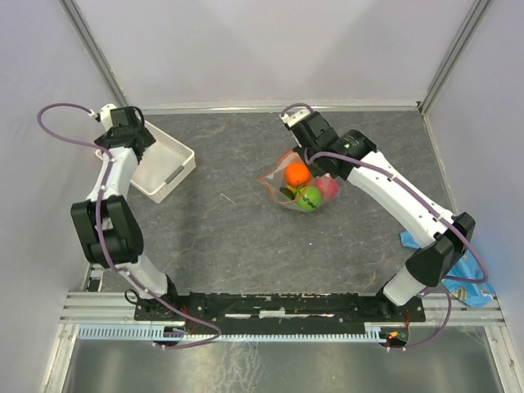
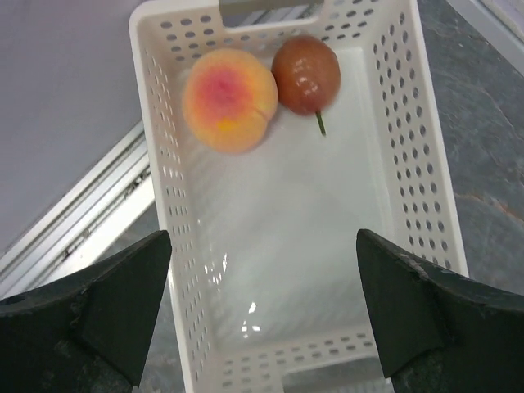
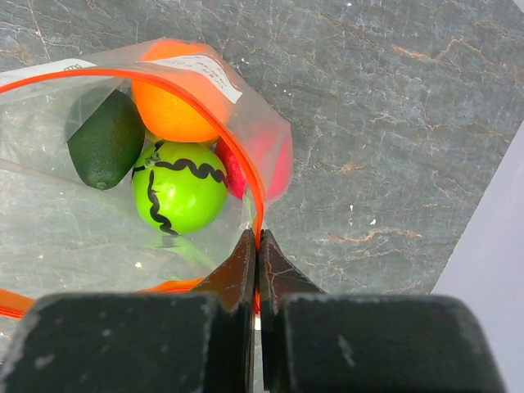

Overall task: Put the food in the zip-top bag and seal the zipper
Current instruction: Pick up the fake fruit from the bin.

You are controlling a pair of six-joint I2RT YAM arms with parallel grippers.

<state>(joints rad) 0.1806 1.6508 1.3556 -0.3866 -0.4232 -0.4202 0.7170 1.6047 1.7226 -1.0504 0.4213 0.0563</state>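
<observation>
Over on the far left we have the left gripper [image 2: 262,246] hanging above the white perforated basket [image 2: 155,164], jaws spread wide with nothing between them. We read that as the set-up for a pick. Two pieces of food sit at the basket's far end, not yet bagged: a peach [image 2: 230,98] and, touching it on the right, a glossy brown fruit [image 2: 305,74] with a short stem. The rest of the basket floor is bare.

Across at centre table, the right gripper [image 3: 258,246] has its fingers pinched tight on the zipper [image 3: 237,155], the orange-red strip along the mouth of the zip-top bag [image 3: 49,213]. We'd say that hold is there for a reason. With one side of the mouth gripped, the bag gapes open and can't slide on the grey table [image 1: 246,237] when food goes in.

Inside the clear plastic we can see an orange [image 3: 172,115] at the back and a dark green avocado-shaped piece [image 3: 106,139] to its left. A lime green ball [image 3: 178,196] marked with a black squiggle sits nearest the mouth. A pink-red piece [image 3: 274,160] is pressed against the bag's right wall. Anything underneath those we can't make out.

So the job looks well past halfway, in our judgement. The peach and the brown fruit have to come across from basket to bag, and only then can the strip be pressed shut along its length. The round, smooth peach may roll against the basket wall when the wide jaws come down.
</observation>
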